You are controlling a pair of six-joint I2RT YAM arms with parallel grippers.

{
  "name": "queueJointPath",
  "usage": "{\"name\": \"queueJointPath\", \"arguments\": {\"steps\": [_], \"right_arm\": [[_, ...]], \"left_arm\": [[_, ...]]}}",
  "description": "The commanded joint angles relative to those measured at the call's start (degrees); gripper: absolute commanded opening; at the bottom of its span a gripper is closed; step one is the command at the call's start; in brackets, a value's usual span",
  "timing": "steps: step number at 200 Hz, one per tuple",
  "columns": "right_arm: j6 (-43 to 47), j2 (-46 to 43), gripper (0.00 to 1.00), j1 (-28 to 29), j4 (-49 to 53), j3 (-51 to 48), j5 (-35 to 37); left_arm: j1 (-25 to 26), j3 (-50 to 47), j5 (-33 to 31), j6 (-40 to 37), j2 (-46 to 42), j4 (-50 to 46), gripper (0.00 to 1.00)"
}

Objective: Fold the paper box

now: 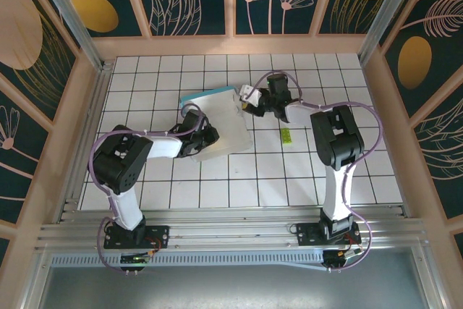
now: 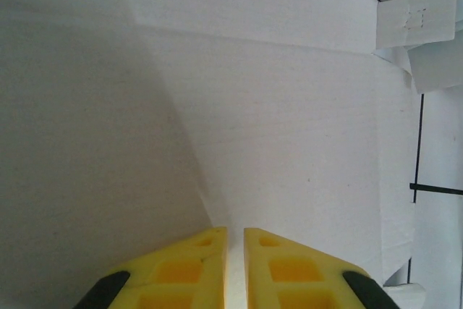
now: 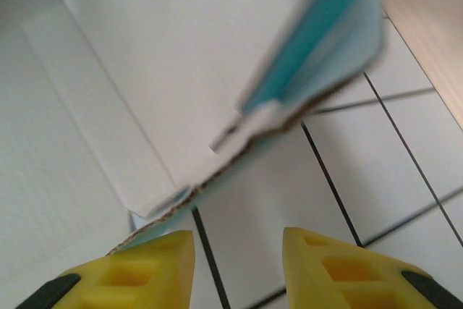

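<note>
Two hands work at the paper box, which lies near the middle of the white tiled tabletop, a little towards the far wall. The box is a partly folded sheet: its white side faces up, and a turquoise-blue strip shows along its far edge. The left hand is at the sheet's left side. Its yellow fingers are drawn in to a thin slit, and a crease in the white card runs straight into that slit, so the hand appears to pinch the box there. The right hand sits at the box's far right corner with its fingers moderately apart. Bare tile shows between them, and nothing is in its grip. Just beyond its fingertips a raised flap of the box stands off the tabletop, white inside with blue edging, blurred at its upper end. A small yellow-green toy brick lies on the tiles to the right of the box, apart from it.
</note>
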State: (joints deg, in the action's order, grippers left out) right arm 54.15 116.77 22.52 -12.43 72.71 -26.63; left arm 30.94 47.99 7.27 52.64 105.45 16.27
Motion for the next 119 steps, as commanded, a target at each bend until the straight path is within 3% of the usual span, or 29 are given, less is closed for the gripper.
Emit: {"name": "queueJointPath", "arguments": {"steps": [1,61,119], "right_arm": [[2.5,0.4,0.36,0.9,-0.9,-0.4,-2.0],[4.1,1.8,0.32,2.4,1.7,2.2,-3.3],[-9.6,3.3,0.42,2.7,-2.1,5.2,-9.3]], "left_arm": [[0.8,0.2,-2.5,-3.2,2.8,-4.7,0.14],[1.2,-0.2,-4.7,-4.3,3.3,-6.0,0.13],[1.8,0.1,-4.6,-4.3,2.8,-6.1,0.13]]}}
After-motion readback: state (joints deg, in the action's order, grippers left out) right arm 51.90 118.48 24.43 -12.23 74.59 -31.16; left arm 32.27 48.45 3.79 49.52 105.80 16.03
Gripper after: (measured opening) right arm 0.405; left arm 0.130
